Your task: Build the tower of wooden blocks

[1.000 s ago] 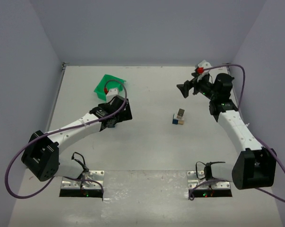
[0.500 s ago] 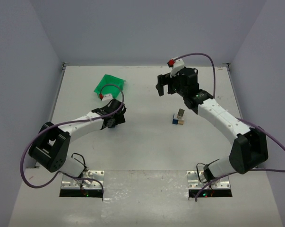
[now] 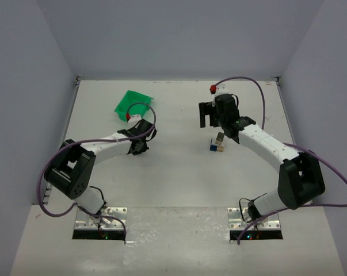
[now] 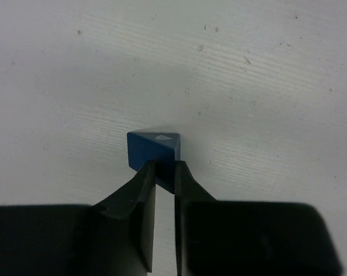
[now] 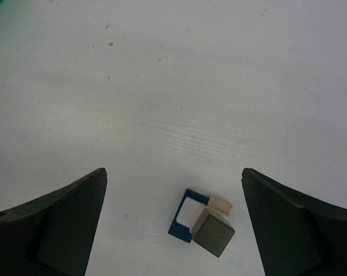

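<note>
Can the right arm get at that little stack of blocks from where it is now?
Probably yes. The right gripper hangs wide open close above the wood block tower, which shows between its fingers. Only bare table lies around it, and nothing blocks the way down.

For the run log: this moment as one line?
left end effector: shut on blue wedge | right end effector: open, near wood block tower
</note>
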`<action>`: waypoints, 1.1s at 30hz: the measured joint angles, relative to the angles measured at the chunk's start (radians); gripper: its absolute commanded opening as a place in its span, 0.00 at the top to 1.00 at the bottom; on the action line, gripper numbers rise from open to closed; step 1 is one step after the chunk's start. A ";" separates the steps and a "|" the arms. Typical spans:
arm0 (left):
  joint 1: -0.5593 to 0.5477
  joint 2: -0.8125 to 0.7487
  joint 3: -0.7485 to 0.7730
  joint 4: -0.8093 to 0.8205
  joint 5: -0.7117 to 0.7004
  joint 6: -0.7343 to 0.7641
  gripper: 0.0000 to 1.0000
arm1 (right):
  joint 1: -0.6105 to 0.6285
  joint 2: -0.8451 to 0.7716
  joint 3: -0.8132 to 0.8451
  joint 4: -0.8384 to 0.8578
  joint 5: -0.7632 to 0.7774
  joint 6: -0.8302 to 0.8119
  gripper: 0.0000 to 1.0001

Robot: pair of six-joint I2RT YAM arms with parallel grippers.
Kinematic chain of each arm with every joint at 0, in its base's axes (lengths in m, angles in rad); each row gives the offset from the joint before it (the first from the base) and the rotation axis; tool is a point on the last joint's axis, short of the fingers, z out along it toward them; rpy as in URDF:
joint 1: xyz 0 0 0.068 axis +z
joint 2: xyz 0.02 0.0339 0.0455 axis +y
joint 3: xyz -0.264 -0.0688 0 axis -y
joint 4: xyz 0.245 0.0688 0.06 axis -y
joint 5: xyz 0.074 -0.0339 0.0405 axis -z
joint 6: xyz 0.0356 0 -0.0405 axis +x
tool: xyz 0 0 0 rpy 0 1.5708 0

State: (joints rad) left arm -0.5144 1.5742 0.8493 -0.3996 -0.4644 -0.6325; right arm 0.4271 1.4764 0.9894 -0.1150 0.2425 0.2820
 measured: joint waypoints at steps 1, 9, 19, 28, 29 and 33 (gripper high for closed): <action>0.000 0.000 0.005 0.000 -0.004 0.003 1.00 | 0.000 0.000 0.000 0.001 0.002 0.001 0.01; 0.004 -0.019 0.010 0.031 0.013 0.034 1.00 | 0.000 -0.029 -0.071 0.052 -0.041 -0.020 0.01; 0.007 -0.362 -0.182 0.266 0.238 0.131 1.00 | 0.000 -0.223 -0.302 0.288 -0.496 -0.326 0.01; 0.012 -0.568 -0.286 0.506 0.522 0.124 1.00 | 0.054 -0.268 -0.378 0.409 -0.860 -0.480 0.01; 0.012 -0.574 -0.294 0.520 0.546 0.119 1.00 | 0.076 -0.257 -0.378 0.428 -0.861 -0.491 0.01; 0.012 -0.581 -0.326 0.556 0.621 0.096 1.00 | 0.197 -0.198 -0.377 0.505 -0.844 -0.532 0.01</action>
State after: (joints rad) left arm -0.5022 0.9928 0.5235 0.1563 0.1568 -0.5361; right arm 0.6241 1.2785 0.6121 0.3900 -0.6014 -0.2502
